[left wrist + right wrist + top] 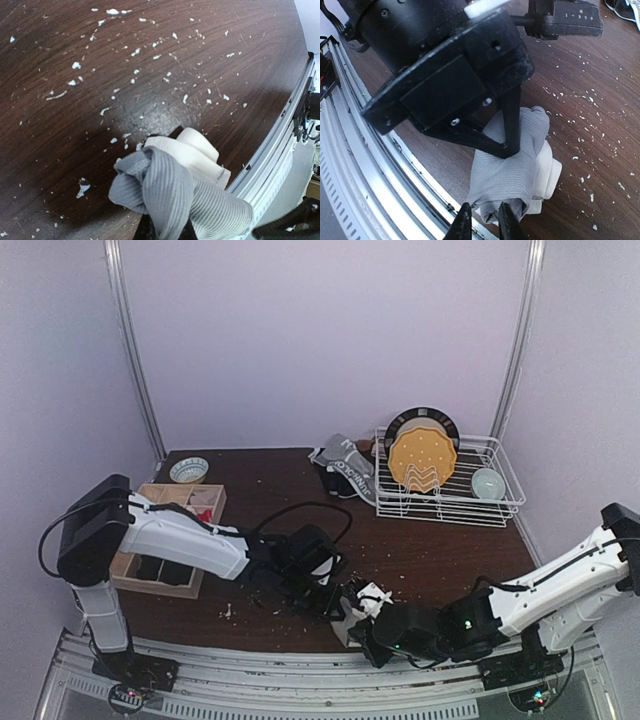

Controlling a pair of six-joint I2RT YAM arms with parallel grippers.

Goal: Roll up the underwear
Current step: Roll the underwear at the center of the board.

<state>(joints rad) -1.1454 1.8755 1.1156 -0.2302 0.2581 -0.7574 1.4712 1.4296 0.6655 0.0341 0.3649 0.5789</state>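
Note:
Grey ribbed underwear (352,612) with a white waistband (196,151) lies bunched at the table's near edge, between both grippers. It fills the bottom of the left wrist view (172,192) and the middle of the right wrist view (505,175). My left gripper (338,598) is shut on one end of it, its fingers mostly hidden under the cloth (165,232). It also shows in the right wrist view (511,150), pressing down on the cloth. My right gripper (368,635) is open at the cloth's near end, not yet gripping it. More underwear (345,468) lies piled at the back.
A wooden compartment box (165,540) stands at the left, with a small bowl (189,470) behind it. A white wire dish rack (445,502) at the back right holds a plate (422,460) and a bowl (487,483). The metal edge rail (380,165) is just beside the cloth. White crumbs (75,65) dot the table.

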